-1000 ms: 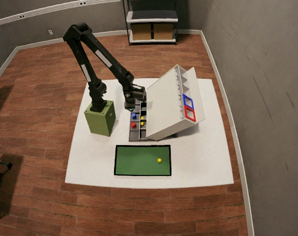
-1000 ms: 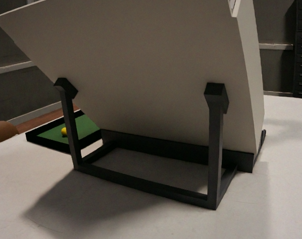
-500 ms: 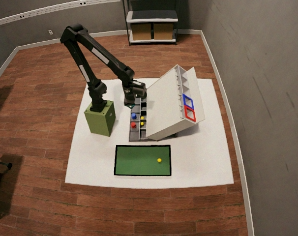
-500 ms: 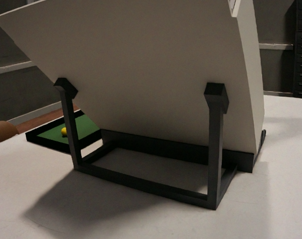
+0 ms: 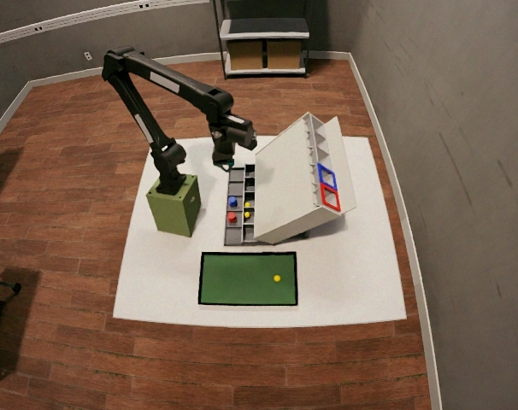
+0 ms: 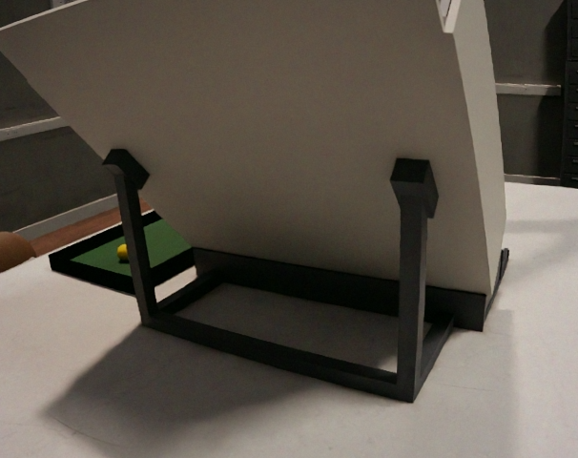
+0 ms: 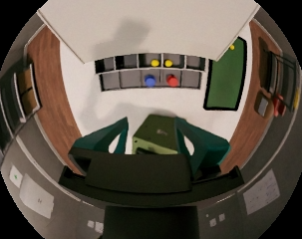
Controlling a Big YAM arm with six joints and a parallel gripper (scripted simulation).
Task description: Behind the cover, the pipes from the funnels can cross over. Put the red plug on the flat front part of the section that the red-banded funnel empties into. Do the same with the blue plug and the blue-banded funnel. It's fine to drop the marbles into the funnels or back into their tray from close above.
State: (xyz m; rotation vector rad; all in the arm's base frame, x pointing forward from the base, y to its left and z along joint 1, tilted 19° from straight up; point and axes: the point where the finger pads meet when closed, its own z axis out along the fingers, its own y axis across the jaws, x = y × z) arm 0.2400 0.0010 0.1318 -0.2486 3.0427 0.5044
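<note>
The blue plug [image 5: 232,202] [image 7: 150,81] stands on the flat front part of the middle of five sections. The red plug [image 5: 231,217] [image 7: 172,81] stands on the neighbouring front part, toward the green tray. One yellow marble [image 5: 247,205] [image 7: 155,63] lies behind the blue plug, another yellow marble [image 5: 247,214] [image 7: 168,63] behind the red plug. A third marble [image 5: 277,278] [image 6: 123,253] [image 7: 232,47] lies in the green tray [image 5: 237,278] [image 7: 224,85]. The blue-banded funnel [image 5: 320,173] and red-banded funnel [image 5: 322,194] are side by side. My gripper [image 5: 226,166] [image 7: 151,120] is open and empty, above the sections' far end.
The sloping cover [image 5: 285,176] [image 6: 279,123] [image 7: 155,30] hides the pipes and rises beside the gripper. Dark supports [image 6: 411,296] hold it from behind. The green arm base [image 5: 173,212] [image 7: 157,130] stands opposite the sections.
</note>
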